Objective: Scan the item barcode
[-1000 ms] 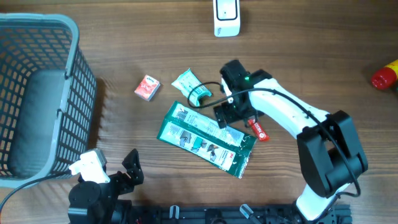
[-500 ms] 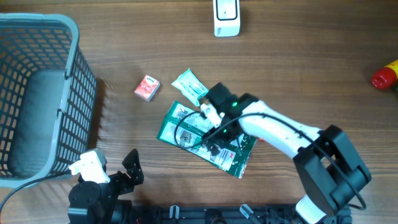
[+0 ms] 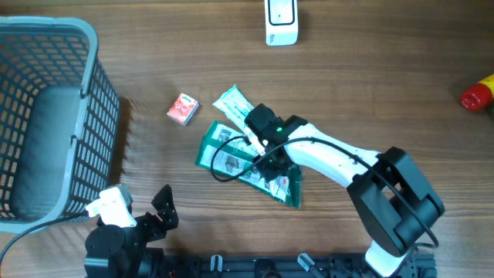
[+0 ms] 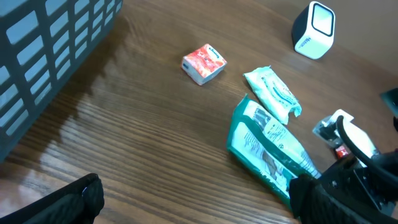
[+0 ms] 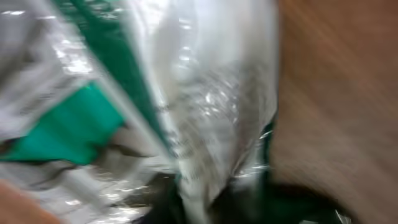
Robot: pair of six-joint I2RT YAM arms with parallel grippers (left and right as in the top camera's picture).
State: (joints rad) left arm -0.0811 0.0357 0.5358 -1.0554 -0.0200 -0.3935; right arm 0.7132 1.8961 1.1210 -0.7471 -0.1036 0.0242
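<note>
The item is a flat green and white plastic package [image 3: 228, 157] lying on the wooden table, also seen in the left wrist view [image 4: 264, 143]. My right gripper [image 3: 270, 160] is down on the package's middle and shut on its film, which bunches up around the jaws. In the right wrist view the blurred package [image 5: 186, 93] fills the left two thirds of the frame, pinched at the bottom by the gripper [image 5: 217, 199]. No barcode shows clearly. The white scanner [image 3: 281, 21] stands at the far edge. My left gripper [image 4: 202, 208] rests open and empty at the near left [image 3: 158, 212].
A grey mesh basket [image 3: 46, 116] fills the left side. A small red box [image 3: 183, 109] and a white-green pouch [image 3: 234, 104] lie just beyond the package. A red object [image 3: 478, 93] sits at the right edge.
My right gripper moved left from beside the pouch onto the package and shut on it. The package has crumpled and shifted slightly. The left arm has not moved.
</note>
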